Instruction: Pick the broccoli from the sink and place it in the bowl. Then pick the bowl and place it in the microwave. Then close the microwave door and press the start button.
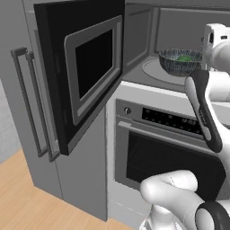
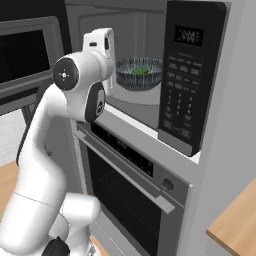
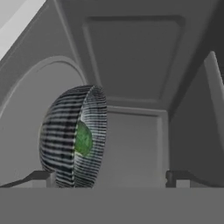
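The bowl (image 1: 181, 61) stands on the pale turntable (image 1: 155, 72) inside the microwave (image 2: 150, 30), set there for heating; in the right base view it lies at about 3 o'clock from the arm's upper joint. The broccoli (image 2: 139, 70) sits in the bowl, a green lump below the rim. The tool (image 3: 109, 177) is released and grasps nothing: in the hand view its two fingertips (image 3: 41, 177) stand wide apart, the bowl left of centre between and beyond them, apparently untouched. The door (image 1: 85, 67) hangs open to the left, at 9 o'clock from the bowl, leaving the cavity accessible. The keypad (image 2: 182, 90) is at 3 o'clock from the bowl. Below lies the oven (image 1: 166, 148). By these frames, door closing and start remain.
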